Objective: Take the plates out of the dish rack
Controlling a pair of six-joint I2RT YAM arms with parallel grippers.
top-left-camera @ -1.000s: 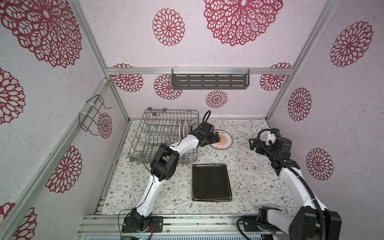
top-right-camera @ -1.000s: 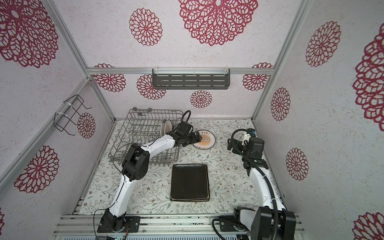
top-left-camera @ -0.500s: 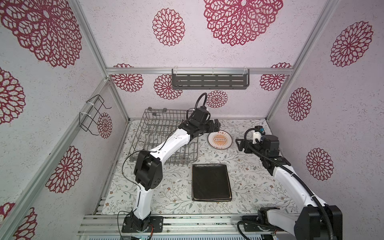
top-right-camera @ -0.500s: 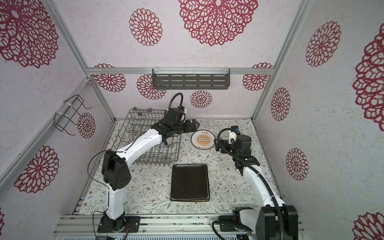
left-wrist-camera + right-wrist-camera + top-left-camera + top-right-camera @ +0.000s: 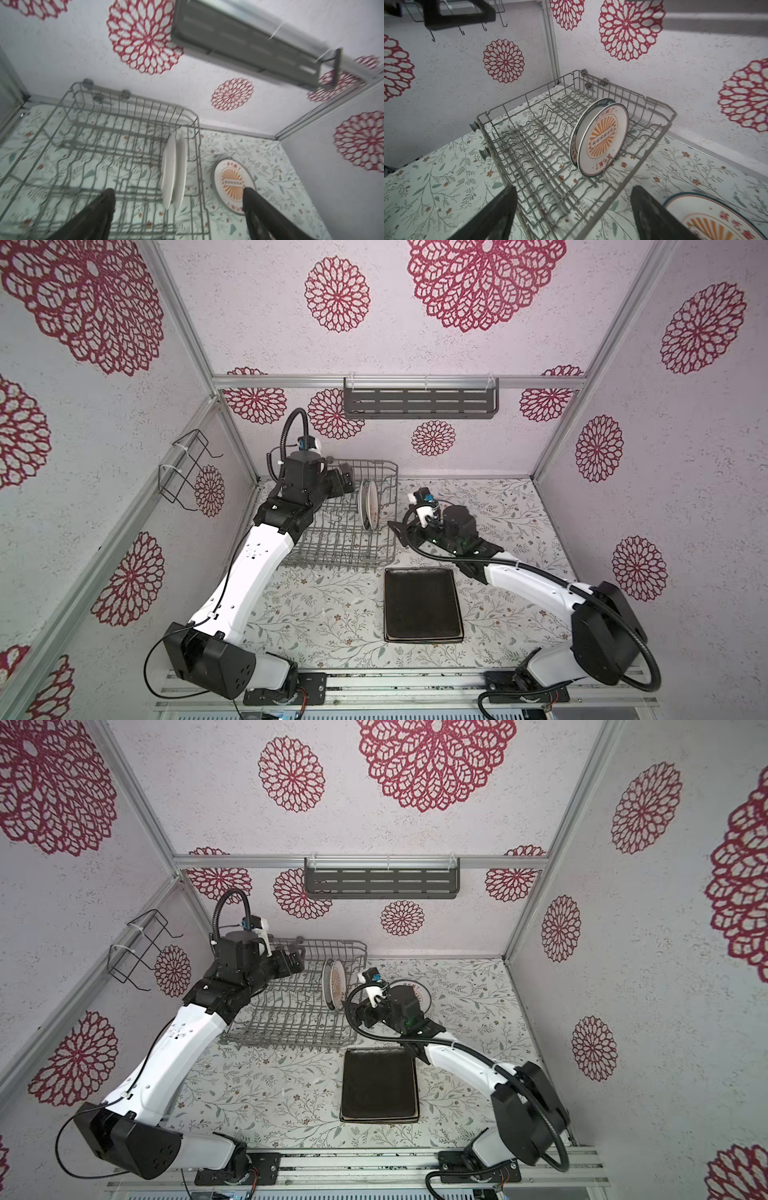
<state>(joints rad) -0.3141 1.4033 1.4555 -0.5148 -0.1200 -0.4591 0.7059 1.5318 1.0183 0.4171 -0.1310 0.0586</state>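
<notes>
A dark brown rectangular plate point(image 5: 423, 605) lies flat near the middle of the worktop's point(image 5: 332, 622) front edge. It tops a stack whose lower pieces show only as thin edges, too little to count. Beyond it the right arm point(image 5: 528, 580) reaches toward the dish rack point(image 5: 345, 539), the right jaws spread wide and holding nothing, just outside the rack's right side. In both top views that arm hides most of one flat round plate point(image 5: 230, 176) lying on the worktop beside the rack. The wrist views show its orange sunburst centre, partly covered by a fingertip. The grey wire rack sits toward the worktop's far left corner. Two upright round plates point(image 5: 600, 137) stand close together at its right end, their rim lettering too blurred to read. The left jaws hang wide open, gripping nothing, above the rack's far left part. One grey slotted shelf point(image 5: 419, 403) hangs on the back wall, and one black wire holder point(image 5: 185, 472) on the left wall.
</notes>
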